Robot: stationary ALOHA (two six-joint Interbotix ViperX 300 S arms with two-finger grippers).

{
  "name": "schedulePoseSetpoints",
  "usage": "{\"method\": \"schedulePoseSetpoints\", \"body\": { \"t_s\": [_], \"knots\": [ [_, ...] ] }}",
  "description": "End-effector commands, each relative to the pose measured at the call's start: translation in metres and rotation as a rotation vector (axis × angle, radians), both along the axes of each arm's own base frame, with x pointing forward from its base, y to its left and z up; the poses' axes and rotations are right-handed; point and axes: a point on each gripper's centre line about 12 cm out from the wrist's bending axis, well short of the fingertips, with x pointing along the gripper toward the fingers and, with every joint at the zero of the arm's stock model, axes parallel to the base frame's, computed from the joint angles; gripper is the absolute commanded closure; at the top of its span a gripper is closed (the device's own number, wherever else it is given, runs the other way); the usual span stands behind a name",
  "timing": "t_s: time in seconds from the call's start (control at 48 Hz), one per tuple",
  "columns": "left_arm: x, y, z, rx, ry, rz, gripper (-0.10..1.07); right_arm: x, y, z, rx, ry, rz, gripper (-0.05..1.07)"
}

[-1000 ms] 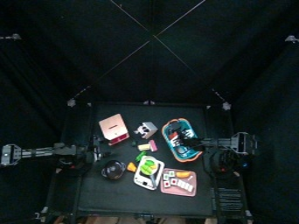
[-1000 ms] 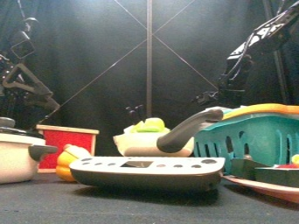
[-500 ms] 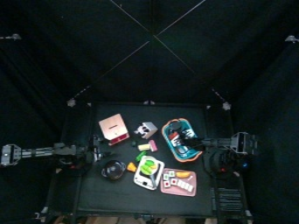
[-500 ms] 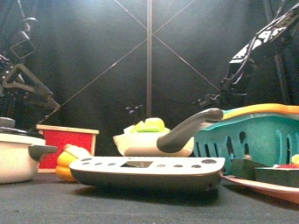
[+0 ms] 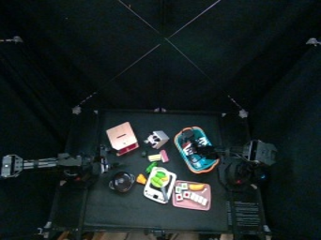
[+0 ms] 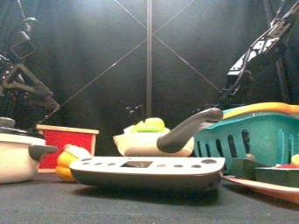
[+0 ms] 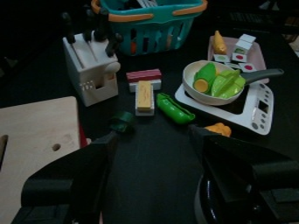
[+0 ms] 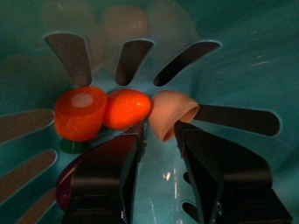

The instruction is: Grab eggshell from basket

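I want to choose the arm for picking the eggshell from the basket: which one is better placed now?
Right. Its open tool hangs inside the teal basket, directly over the pale eggshell. The left tool rests far across the table.

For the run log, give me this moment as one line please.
stage: reaching | right claw: open, inside basket, above eggshell | eggshell: beside orange pieces, not gripped | left claw: open, resting away from basket

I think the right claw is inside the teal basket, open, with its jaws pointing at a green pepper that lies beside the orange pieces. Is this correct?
Not quite. In the right wrist view, the right claw is indeed inside the basket with jaws open, but the thing beside the orange pieces is a pale beige eggshell, not a green pepper. No green pepper shows in the basket in that view.
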Motion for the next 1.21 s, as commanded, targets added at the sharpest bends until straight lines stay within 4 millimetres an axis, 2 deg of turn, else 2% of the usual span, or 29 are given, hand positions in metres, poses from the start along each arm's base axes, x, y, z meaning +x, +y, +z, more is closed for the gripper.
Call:
{"method": "schedulePoseSetpoints", "body": {
  "t_s": [0.0, 0.208, 0.542, 0.688, 1.188],
  "knots": [
    [0.004, 0.001, 0.007, 0.006, -0.019, 0.000, -0.01, 0.000, -0.005, 0.006, -0.013, -0.017, -0.006, 0.28],
    [0.004, 0.001, 0.008, 0.006, -0.020, 0.000, -0.01, 0.000, -0.005, 0.001, -0.002, -0.019, -0.007, 0.30],
    [0.004, 0.001, 0.007, 0.006, -0.019, 0.000, -0.01, 0.002, -0.007, -0.005, 0.008, -0.009, -0.012, 0.49],
    [0.004, 0.001, 0.007, 0.004, -0.019, 0.000, -0.01, 0.006, -0.004, 0.008, 0.002, -0.050, -0.016, 0.50],
    [0.004, 0.001, 0.008, 0.007, -0.020, -0.001, -0.01, 0.010, 0.031, 0.056, -0.021, -0.147, 0.030, 0.50]
  ]
}}
